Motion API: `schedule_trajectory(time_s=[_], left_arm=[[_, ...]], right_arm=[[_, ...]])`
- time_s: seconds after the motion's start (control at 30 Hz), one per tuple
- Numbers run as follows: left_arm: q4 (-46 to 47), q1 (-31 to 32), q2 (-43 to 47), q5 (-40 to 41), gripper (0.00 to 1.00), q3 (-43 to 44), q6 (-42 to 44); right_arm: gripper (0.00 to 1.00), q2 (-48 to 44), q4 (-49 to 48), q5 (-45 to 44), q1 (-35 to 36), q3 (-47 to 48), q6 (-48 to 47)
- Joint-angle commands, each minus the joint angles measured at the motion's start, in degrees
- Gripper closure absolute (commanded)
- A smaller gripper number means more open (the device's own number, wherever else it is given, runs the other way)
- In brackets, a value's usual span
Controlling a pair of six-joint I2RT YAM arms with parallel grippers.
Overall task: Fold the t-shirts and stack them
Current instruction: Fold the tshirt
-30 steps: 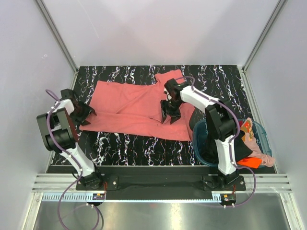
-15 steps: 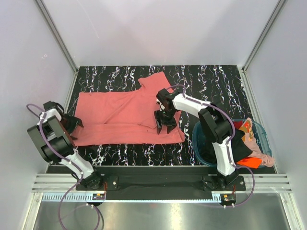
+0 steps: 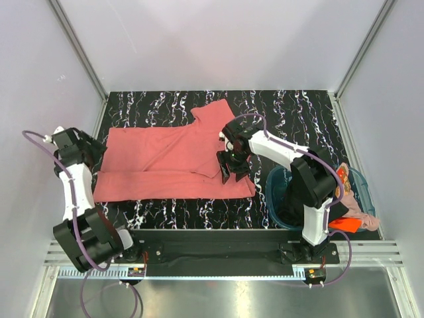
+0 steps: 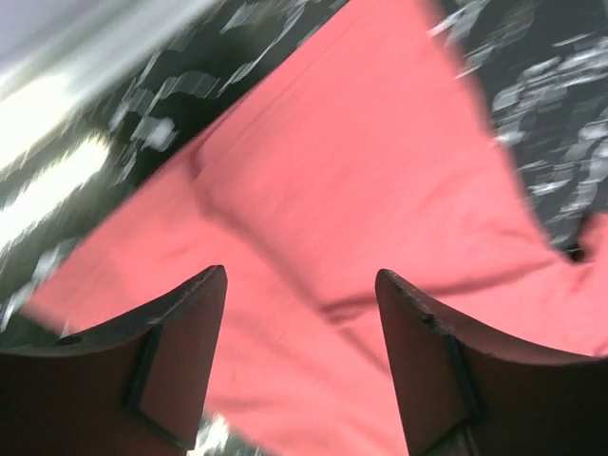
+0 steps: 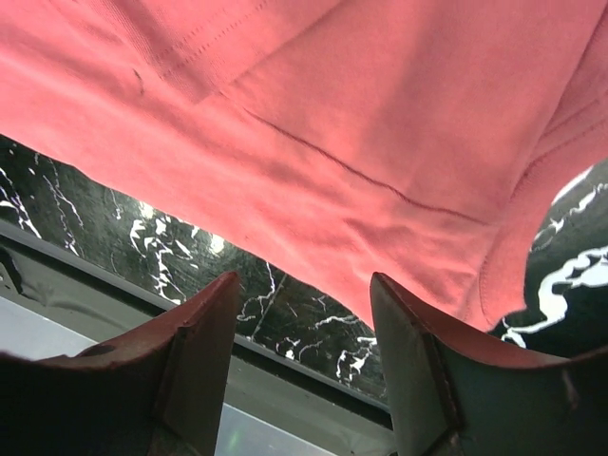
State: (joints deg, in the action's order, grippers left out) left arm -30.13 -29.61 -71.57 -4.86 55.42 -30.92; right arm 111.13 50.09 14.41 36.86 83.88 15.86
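Red shirt [image 3: 165,156] lies partly folded, centre-left on the marbled table [image 3: 298,112], one on the table. One teal basket [image 3: 273,199] at near right, partly hidden by the right arm, holds more shirts [image 3: 351,215]: orange, pink and black show, count unclear. Left gripper [image 3: 93,151] by the shirt's left edge, jaws apart, empty. Right gripper [image 3: 230,171] over its right edge, jaws apart, empty.

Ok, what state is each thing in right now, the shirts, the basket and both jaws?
Red shirt: partly folded.
Basket: upright, holding shirts.
Other shirts: crumpled in the basket.
Left jaws: open, empty.
Right jaws: open, empty, over the red shirt.
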Motion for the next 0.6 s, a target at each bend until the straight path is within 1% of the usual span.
schedule_trajectory(time_s=[0.0,0.03,0.1,0.13,0.17,0.2,0.23,0.27,0.3,0.37,0.43,0.47,0.5,0.53,0.57], left_arm=[[18.8,2.2,0.6,-2.0,0.35,-2.6,5.0],[20.1,3.9,-0.2,-0.5,0.38,-2.5,6.0],[24.0,4.6,-3.3,0.4,0.45,-1.9,8.1],[25.0,5.2,-7.5,0.0,0.48,-1.0,8.4],[26.9,5.4,-9.8,-0.6,0.54,0.9,8.8],[27.6,5.6,-12.2,-2.8,0.58,2.2,8.8],[28.2,5.7,-18.0,-4.3,0.61,3.7,8.8],[28.2,5.8,-20.7,-5.6,0.68,5.5,8.8],[27.6,5.9,-23.8,-7.9,0.72,10.4,9.2],[26.1,6.0,-30.0,-9.4,0.75,14.5,9.6],[27.0,6.4,-31.9,-8.7,0.75,16.5,9.1],[28.2,6.5,-33.3,-8.2,0.73,16.6,8.2],[28.1,6.5,-34.2,-7.9,0.72,17.0,7.5],[28.0,6.5,-35.2,-8.1,0.73,18.6,6.8],[27.2,6.7,-37.3,-8.0,0.73,19.4,5.7]], right_arm=[[0.36,-1.1,-3.9,2.4,-0.3,-0.2,-0.6],[0.37,-0.7,-2.8,2.9,-0.5,0.3,0.1],[0.37,-1.1,-3.4,3.4,-0.6,-0.3,0.7],[0.38,-1.4,-3.9,3.3,-0.8,-0.6,1.1],[0.41,-1.3,-4.2,3.0,-1.1,-0.6,1.0],[0.44,-0.9,-4.3,2.7,-1.3,0.0,0.8],[0.46,-0.4,-4.5,2.7,-1.8,0.5,0.9],[0.55,0.3,-4.6,2.8,-2.2,1.0,1.3],[0.57,0.4,-5.0,3.3,-2.5,1.9,1.8],[0.59,0.5,-7.0,3.3,-4.0,3.3,3.5],[0.58,1.4,-8.4,2.1,-5.4,7.9,4.9],[0.55,3.8,-8.9,1.5,-6.9,10.1,5.5],[0.53,5.5,-8.8,1.2,-7.6,15.5,6.1],[0.53,7.3,-8.5,1.0,-8.1,18.5,7.2],[0.53,11.2,-8.5,-0.2,-8.5,21.4,7.8]])
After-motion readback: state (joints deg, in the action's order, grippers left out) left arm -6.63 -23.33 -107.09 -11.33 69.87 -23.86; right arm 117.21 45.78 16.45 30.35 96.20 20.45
